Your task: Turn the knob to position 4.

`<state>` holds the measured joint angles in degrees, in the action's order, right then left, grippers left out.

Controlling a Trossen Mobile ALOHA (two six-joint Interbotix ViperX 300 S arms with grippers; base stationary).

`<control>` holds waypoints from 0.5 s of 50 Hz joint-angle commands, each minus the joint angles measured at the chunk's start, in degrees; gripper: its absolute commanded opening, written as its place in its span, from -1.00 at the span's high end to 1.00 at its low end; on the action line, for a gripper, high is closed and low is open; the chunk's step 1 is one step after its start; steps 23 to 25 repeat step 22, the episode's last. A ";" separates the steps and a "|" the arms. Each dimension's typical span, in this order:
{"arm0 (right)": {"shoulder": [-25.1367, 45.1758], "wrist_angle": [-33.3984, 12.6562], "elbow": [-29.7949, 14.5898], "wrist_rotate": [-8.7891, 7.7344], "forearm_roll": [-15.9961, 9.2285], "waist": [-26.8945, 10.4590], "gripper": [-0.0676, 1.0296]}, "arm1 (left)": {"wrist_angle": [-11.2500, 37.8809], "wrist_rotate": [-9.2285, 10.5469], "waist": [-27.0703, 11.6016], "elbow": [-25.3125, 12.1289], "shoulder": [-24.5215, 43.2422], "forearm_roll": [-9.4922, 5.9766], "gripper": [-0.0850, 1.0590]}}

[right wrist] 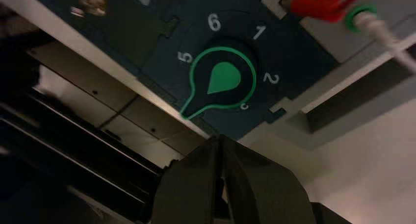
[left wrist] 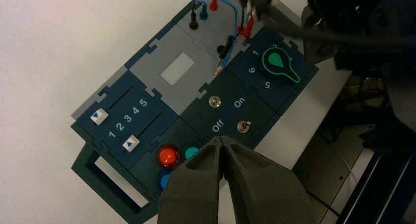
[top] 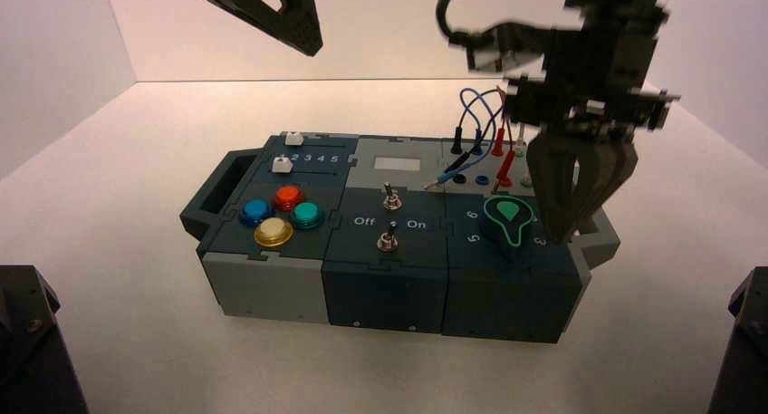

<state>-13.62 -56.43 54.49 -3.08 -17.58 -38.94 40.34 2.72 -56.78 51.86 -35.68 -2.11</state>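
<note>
Presently, the knob (right wrist: 223, 79), dark green with a bright green outline, sits on the near right panel of the box (top: 389, 292). In the right wrist view, its pointed tip lies between the printed 5 (right wrist: 185, 57) and the partly covered 3 (right wrist: 244, 106); the mark under the tip is hidden.

The right claw (right wrist: 220, 139) is over the box's right side, just beside the knob in the high view. Its fingertips are together, with nothing gripped. The left claw (left wrist: 221, 139) is raised, appearing above the far left part of the box in the high view. It too is closed and holds nothing.

The box rests on a pale counter (top: 154, 287). Two white sliders (left wrist: 99, 116) (left wrist: 131, 143) at the far left both stand at the 1 end of their tracks. Red (top: 289, 197), blue (top: 256, 212), green (top: 307, 215) and yellow (top: 273, 232) buttons occupy the near left panel. Two metal toggle switches (top: 391, 199) (top: 388, 240) are fitted to the near middle panel, marked "Off" and "On". Blue, black and red wires (top: 494, 115) rise from the far right panel.
</note>
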 commanded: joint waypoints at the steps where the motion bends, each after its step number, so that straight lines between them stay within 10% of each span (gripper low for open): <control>1: -5.71 -0.26 -0.44 1.23 -0.09 -0.18 0.92 | -0.18 -0.18 0.09 -0.88 -1.58 0.70 0.91; 25: -12.74 -0.88 0.44 1.49 -0.26 -0.26 0.92 | -0.09 -1.23 4.66 -1.23 -0.79 1.85 0.91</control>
